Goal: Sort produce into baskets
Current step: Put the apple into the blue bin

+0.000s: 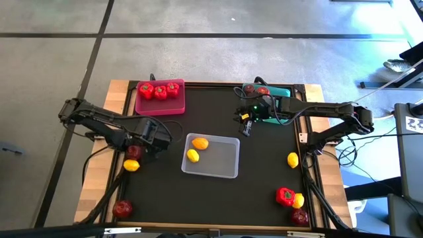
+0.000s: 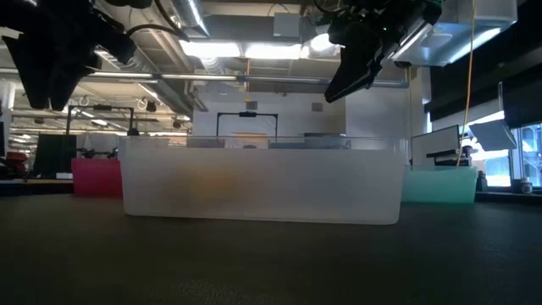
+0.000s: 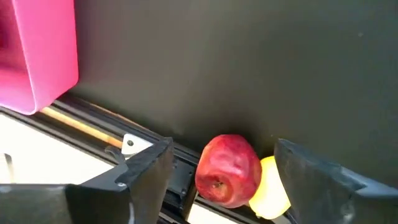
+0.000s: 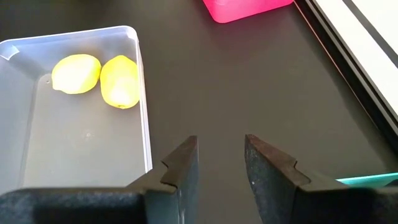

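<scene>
On a black table top [image 1: 218, 198] seen from above, three trays and scattered toy produce. Toward the far left, a pink basket [image 1: 160, 104] holding three red peppers [image 1: 159, 90] in a row. In the middle, a translucent grey-white basket [image 1: 221, 162] with two yellow lemons [image 1: 196, 149] inside, one near its far left corner, the other just beside it along the left wall. At the far right, a teal basket [image 1: 283, 92], mostly covered by the right arm, with something dark red showing at its far left corner.

At the table's left edge, the left gripper [image 1: 140, 151] raised well above a dark red apple [image 3: 227, 169] and a lemon [image 3: 270, 190] lying just beside each other; fingers [image 3: 143, 171] spread wide, nothing between them. Near the front left corner, another dark red apple [image 1: 122, 209] alone.

Over the mat between the teal and grey-white baskets, the right gripper [image 1: 246, 123], raised clear of the table in the low view, fingers [image 4: 183, 165] a narrow gap apart with nothing between them.

On the right side of the mat, a lone lemon [image 1: 293, 159]; nearer the front right corner, a cluster of a red pepper [image 1: 285, 196], a lemon [image 1: 299, 199] and a dark red apple [image 1: 300, 216] close together
</scene>
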Controlling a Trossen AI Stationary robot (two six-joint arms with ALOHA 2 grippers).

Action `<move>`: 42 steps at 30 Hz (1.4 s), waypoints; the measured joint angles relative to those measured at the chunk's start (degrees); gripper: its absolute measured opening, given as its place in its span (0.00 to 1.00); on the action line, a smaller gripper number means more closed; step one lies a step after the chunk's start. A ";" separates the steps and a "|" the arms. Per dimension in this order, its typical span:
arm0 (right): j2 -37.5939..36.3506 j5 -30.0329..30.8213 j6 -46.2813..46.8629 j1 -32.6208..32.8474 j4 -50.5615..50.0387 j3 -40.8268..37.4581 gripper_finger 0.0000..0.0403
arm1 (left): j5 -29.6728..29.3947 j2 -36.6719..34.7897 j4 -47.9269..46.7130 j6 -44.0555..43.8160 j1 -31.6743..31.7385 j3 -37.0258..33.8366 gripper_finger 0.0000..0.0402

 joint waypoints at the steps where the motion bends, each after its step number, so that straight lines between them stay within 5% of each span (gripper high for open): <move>1: 0.00 0.00 0.00 0.00 0.01 0.00 0.33 | 0.02 0.00 -0.48 -0.67 -0.01 0.00 0.73; 10: 0.00 0.00 -0.02 0.01 -0.23 0.00 0.33 | 0.07 0.00 -3.20 -3.47 -2.71 -0.02 0.98; 31: 0.00 0.00 0.02 0.01 -0.20 0.00 0.33 | 0.72 0.00 -2.86 -12.14 -8.47 -1.40 0.99; 35: 0.00 0.00 0.04 -0.01 -0.19 0.00 0.33 | 7.18 0.02 -2.20 -8.54 -6.66 -5.38 0.99; 42: 0.00 0.00 0.11 -0.01 -0.10 0.00 0.33 | 8.63 0.02 -0.36 -2.52 -2.65 -9.92 0.99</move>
